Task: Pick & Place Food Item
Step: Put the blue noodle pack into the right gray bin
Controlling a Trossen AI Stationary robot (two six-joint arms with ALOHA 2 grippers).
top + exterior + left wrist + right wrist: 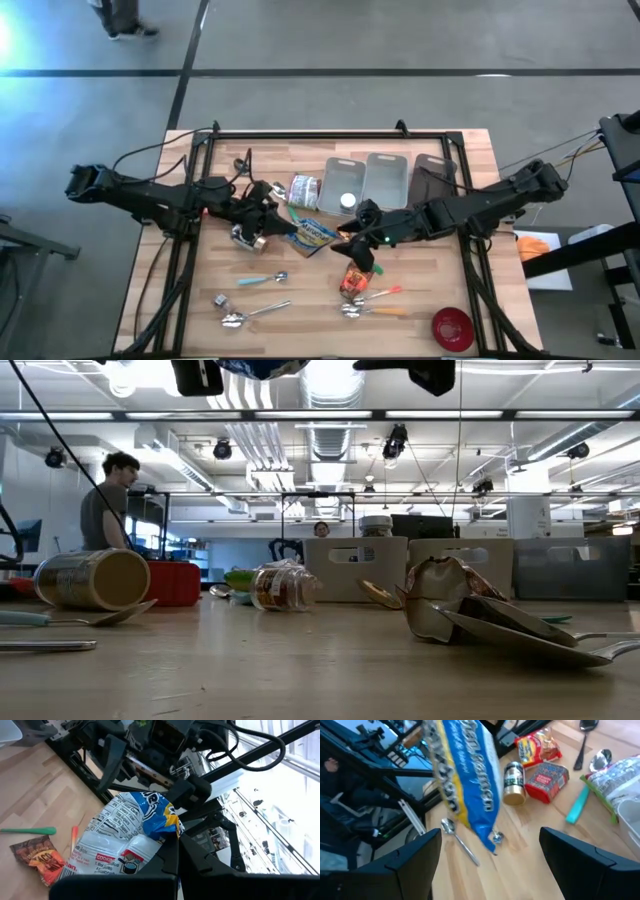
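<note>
A: Where is the ramen packet (312, 236)?

B: Lifted over the middle of the desk (470, 150), between the two arms. The left claw (172, 851) is clamped together on one end of it, the blue and white wrapper hanging from the fingers.

A: And the right claw (490, 857)?

B: Its fingers stand wide apart just beside the packet's far end, holding nothing.

A: What lies around?

B: A taco seasoning pouch (354, 281) under the right arm, spoons (262, 279) nearer the front edge, a red bowl (452, 328) at the front right corner, and three grey containers (386, 181) along the back. A person (108, 502) stands in the room behind.
</note>
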